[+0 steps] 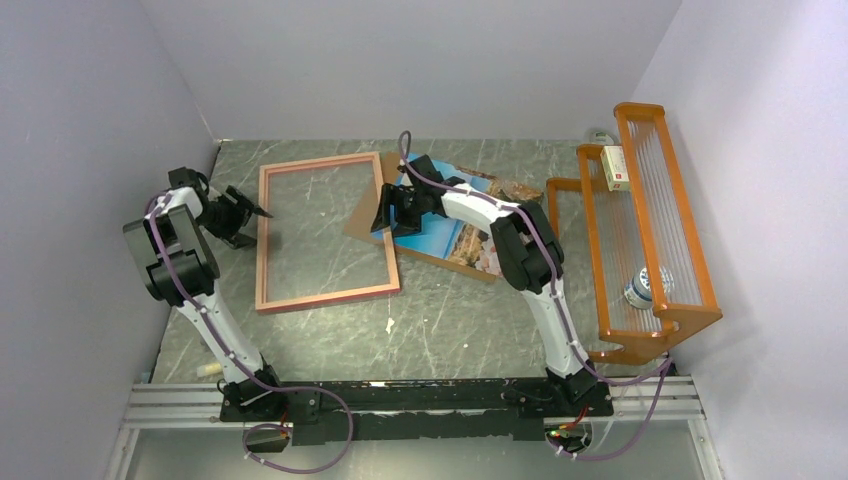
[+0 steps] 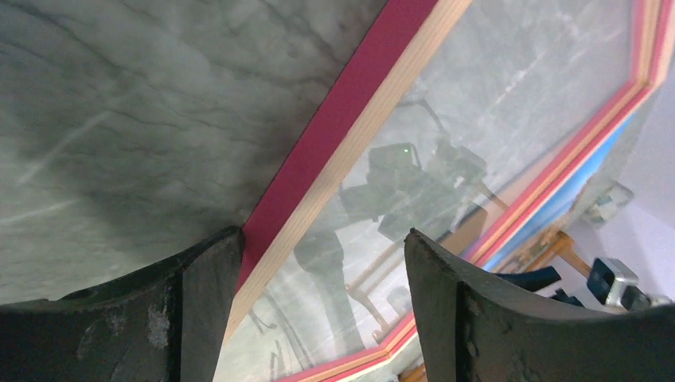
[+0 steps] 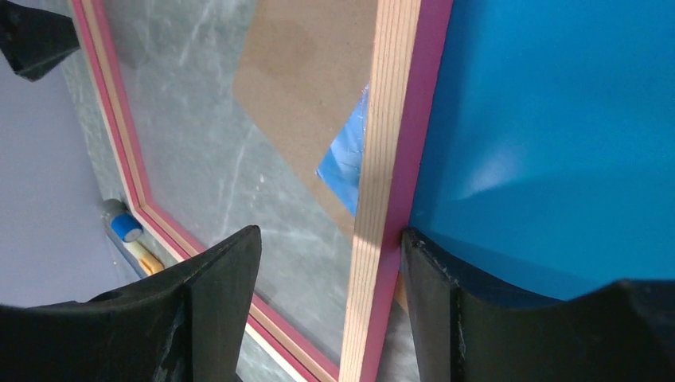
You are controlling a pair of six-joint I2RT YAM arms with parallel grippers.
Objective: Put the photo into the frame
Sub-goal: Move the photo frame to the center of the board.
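The grey marbled worktop [image 1: 450,320] carries an orange wire rack [image 1: 690,318] along its right edge. The frame [image 1: 330,297] lies flat left of centre, nearer the far edge, pale wood side up. Its right rail overlaps a corner of the photo [image 1: 440,240], which lies picture-up on the brown backing board [image 1: 365,215] by the middle of the far edge. The left tool [image 2: 322,232] is spread open astride the frame's left rail. The right tool [image 3: 329,231] gapes open astride the right rail.

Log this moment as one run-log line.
left gripper: open, astride left rail of frame | right gripper: open, astride right rail | photo: image up on backing board, not inserted
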